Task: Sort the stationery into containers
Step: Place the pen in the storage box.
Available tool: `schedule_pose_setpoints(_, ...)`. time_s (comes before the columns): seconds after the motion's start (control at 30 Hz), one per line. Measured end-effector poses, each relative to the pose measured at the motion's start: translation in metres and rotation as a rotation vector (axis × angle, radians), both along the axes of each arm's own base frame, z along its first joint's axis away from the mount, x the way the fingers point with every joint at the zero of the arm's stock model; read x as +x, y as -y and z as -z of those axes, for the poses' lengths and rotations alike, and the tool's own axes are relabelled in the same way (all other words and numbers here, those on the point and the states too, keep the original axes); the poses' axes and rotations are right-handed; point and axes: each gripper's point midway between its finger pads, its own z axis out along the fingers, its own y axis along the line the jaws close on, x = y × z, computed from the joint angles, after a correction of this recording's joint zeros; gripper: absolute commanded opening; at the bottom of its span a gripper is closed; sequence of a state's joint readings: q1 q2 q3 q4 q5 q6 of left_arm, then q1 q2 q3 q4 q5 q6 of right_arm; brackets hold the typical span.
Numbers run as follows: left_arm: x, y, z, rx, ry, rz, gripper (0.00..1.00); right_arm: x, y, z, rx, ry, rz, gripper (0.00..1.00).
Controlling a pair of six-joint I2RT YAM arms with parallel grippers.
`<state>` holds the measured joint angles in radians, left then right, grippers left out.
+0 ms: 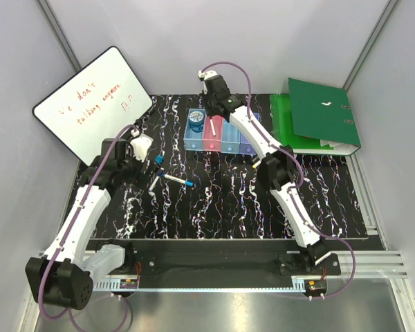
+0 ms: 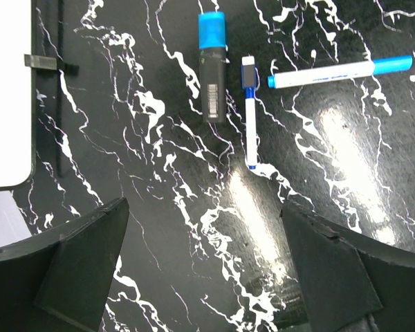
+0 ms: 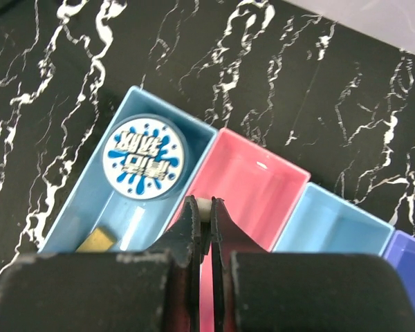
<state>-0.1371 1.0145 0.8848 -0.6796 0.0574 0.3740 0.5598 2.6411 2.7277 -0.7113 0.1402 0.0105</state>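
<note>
The four joined containers (image 1: 221, 135) stand at the table's far middle: blue (image 3: 90, 207), pink (image 3: 263, 190), light blue (image 3: 332, 225), purple (image 3: 408, 252). The blue bin holds the round blue roll (image 3: 144, 155) and a yellow piece. My right gripper (image 3: 205, 207) is shut on a white marker (image 1: 213, 130), above the pink bin's left wall. My left gripper (image 2: 204, 277) is open and empty above the bare table. Ahead of it lie a black marker with a blue cap (image 2: 213, 69), a slim white pen (image 2: 250, 114) and a white marker with a blue cap (image 2: 339, 71).
A whiteboard with red writing (image 1: 90, 104) leans at the far left; its edge shows in the left wrist view (image 2: 7, 90). Green ring binders (image 1: 318, 114) lie at the far right. The tabletop is black with white veins (image 1: 221, 200).
</note>
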Motion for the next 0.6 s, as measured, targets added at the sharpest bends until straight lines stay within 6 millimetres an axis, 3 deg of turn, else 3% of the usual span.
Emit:
schedule_pose_setpoints(0.37, -0.001, 0.002, 0.001, -0.007, -0.027, 0.010, 0.99, 0.011, 0.014, -0.001, 0.017, 0.005, 0.033, 0.01)
schedule_pose_setpoints(0.6, -0.001, 0.003, -0.001, -0.010, -0.027, 0.013, 0.99, 0.009, 0.015, 0.017, -0.002, -0.025, 0.033, 0.00)
